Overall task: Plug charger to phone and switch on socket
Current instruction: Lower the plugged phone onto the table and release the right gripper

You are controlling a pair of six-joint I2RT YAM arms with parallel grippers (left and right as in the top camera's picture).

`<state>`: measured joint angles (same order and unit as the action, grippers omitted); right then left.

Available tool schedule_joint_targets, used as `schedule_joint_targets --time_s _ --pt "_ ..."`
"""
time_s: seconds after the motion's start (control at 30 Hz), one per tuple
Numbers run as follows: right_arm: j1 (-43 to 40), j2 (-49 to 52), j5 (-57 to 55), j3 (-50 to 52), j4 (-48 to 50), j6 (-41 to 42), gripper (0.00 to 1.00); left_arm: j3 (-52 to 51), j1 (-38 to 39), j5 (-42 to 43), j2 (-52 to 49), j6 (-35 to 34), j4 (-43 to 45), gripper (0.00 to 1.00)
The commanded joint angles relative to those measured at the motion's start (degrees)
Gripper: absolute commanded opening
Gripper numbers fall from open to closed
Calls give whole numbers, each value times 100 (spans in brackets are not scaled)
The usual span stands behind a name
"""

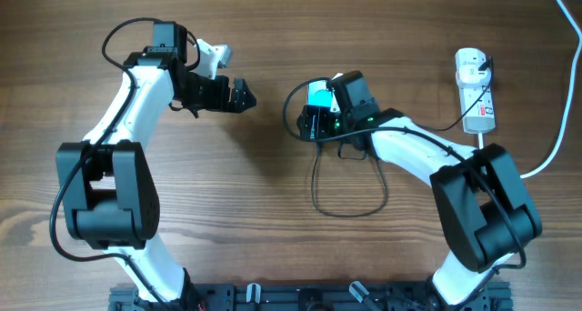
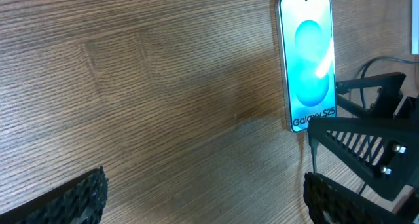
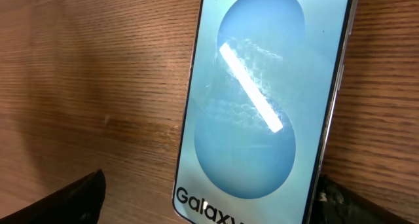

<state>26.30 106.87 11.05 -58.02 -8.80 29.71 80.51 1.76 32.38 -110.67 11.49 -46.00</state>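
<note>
We take the smartphone with the bright teal screen (image 1: 317, 95) as our landmark; it lies flat and face up near the middle of the brown wooden counter (image 1: 273, 29). Black lettering marks one end of its screen.

The right tool (image 3: 219, 199) sits low over that lettered end. Its fingers are spread wide, one on each side of the phone. One finger stands clear of the phone's edge and the other is just beside it, so we see no pinch.

The left tool (image 1: 241, 95) hovers well to the left of the phone, pointing toward it. Its fingers are also spread, with only bare wood between them.

The charger's thin black cable (image 1: 349, 214) lies in a loose loop on the side of the phone nearer the robot bases. In the left wrist view a thin dark tip meets the phone's lettered end, but we cannot tell whether it is fully seated.

The short white power strip (image 1: 476, 97) lies well to the right of the phone. Its thick white cord (image 1: 548, 156) curves away beyond it.
</note>
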Motion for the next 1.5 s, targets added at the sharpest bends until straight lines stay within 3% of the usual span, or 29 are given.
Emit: schedule_joint_targets --time_s 0.0,0.23,0.37,0.57,0.67,0.77,0.83,1.0,1.13,1.33,1.47 --pt "114 -81 -977 149 -118 92 100 11 -13 -17 105 26 17 100" --pt "164 -105 -1263 144 -109 85 100 11 -13 -17 105 26 17 100" --pt "164 -114 -1274 144 162 -321 100 11 -13 -17 105 26 17 100" --pt "166 -111 24 144 313 -1436 100 11 -13 -17 105 26 17 100" --pt "157 -111 -140 146 240 -1279 100 11 -13 -17 105 26 17 100" --pt "122 -114 -1300 144 15 -35 100 11 -13 -17 105 26 17 100" --pt "122 -114 -1611 129 -13 94 100 11 -13 -17 105 26 17 100" --pt "122 -114 -1818 -540 -1316 -79 100 11 -13 -17 105 26 17 100" --pt "114 -136 -1040 -949 -1641 -1351 100 11 -13 -17 105 26 17 100" --pt "-251 -295 -728 -1788 -2693 -1309 100 11 -13 -17 105 26 17 100" --pt "-647 -603 -339 -2337 -2988 -1766 100 11 -13 -17 105 26 17 100"
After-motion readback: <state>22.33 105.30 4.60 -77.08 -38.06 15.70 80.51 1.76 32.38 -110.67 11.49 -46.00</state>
